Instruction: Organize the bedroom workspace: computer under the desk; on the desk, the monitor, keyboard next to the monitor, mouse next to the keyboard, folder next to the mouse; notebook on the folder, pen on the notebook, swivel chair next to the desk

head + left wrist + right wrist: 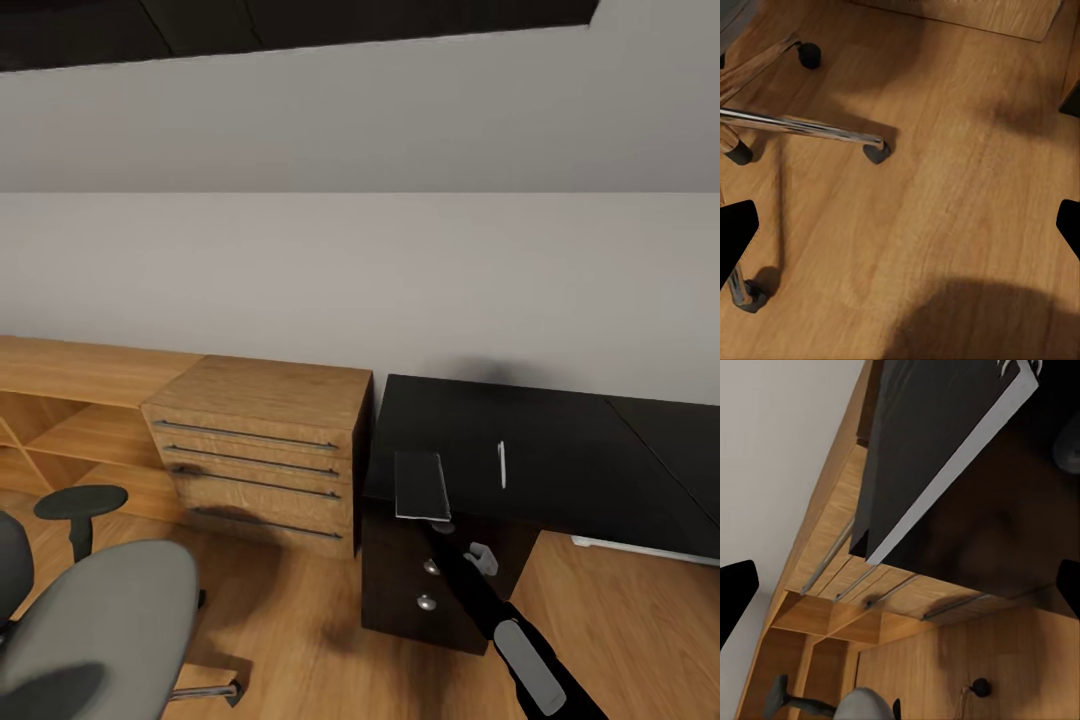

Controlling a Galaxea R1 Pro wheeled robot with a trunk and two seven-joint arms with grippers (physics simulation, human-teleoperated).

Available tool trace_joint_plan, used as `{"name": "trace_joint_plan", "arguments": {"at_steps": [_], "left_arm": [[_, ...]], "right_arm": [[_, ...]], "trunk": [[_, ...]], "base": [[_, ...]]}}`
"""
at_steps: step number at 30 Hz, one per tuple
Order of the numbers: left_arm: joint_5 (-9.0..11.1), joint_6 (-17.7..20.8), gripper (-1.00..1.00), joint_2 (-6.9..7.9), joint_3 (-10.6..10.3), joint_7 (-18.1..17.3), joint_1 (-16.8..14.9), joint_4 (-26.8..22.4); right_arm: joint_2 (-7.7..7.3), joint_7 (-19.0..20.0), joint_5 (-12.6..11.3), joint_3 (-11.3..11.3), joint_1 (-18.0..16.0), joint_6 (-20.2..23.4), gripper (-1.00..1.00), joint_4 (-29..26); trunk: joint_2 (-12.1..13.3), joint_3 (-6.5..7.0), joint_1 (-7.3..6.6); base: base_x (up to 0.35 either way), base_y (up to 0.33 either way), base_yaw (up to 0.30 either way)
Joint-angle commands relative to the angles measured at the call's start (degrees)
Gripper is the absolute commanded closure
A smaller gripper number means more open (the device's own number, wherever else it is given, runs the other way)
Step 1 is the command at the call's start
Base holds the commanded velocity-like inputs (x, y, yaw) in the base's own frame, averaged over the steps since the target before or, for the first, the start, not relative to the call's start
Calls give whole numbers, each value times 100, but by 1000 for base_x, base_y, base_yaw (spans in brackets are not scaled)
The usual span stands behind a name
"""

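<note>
1. Far left in head view: chair [95, 625], grey seat and back cropped by the frame edge, one black armrest [80, 500] upright beside it, a chrome leg tip low down. Left wrist view adds what the head hides: chrome legs [802, 129] and black casters [876, 153] on the wood floor [960, 195].
2. Left claw [900, 229]: just two dark fingertips [736, 232] at opposite edges of its wrist view, spread wide, bare floor between them.
3. Next right: low wooden shelf [70, 415], then a light wooden cabinet [262, 450] with four dark handles, touching the desk's left side.
4. Desk [560, 450]: black top running off the right edge, black pedestal with round knobs below. White leg part barely seen at far right.
5. Notebook [421, 485]: grey, at the desk's front left corner, long axis running front to back, near end jutting past the edge. Right wrist view shows it from above as a dark slab with a pale edge [945, 472].
6. Right claw [441, 526]: tip hidden under the notebook's near end in head view; arm [520, 640] rising from bottom right. Whether pinching the notebook, cannot tell; fingertips [735, 592] sit far apart at the wrist view's edges.
7. Pen [502, 464]: slim pale stick on the desktop, right of the notebook, apart from it, also pointing front to back.
</note>
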Motion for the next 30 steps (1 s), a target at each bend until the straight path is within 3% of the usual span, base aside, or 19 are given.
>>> {"name": "trace_joint_plan", "arguments": {"at_steps": [1, 23, 30], "left_arm": [[-62, -9, -100, -1, 13, 54, -3, 0], [-65, 3, -100, 3, 13, 54, -3, 1], [-65, 1, -100, 2, 13, 53, -4, 1]], "right_arm": [[-4, 11, -60, 12, -3, 23, -100, -1], [-6, 11, -61, 1, -3, -2, -100, -12], [-12, 37, -61, -8, -3, -301, -100, -25]], "trunk": [[-3, -5, 0], [-3, -5, 0], [-3, -5, 0]], "base": [[30, 60, 0], [39, 46, 0], [1, 1, 0]]}}
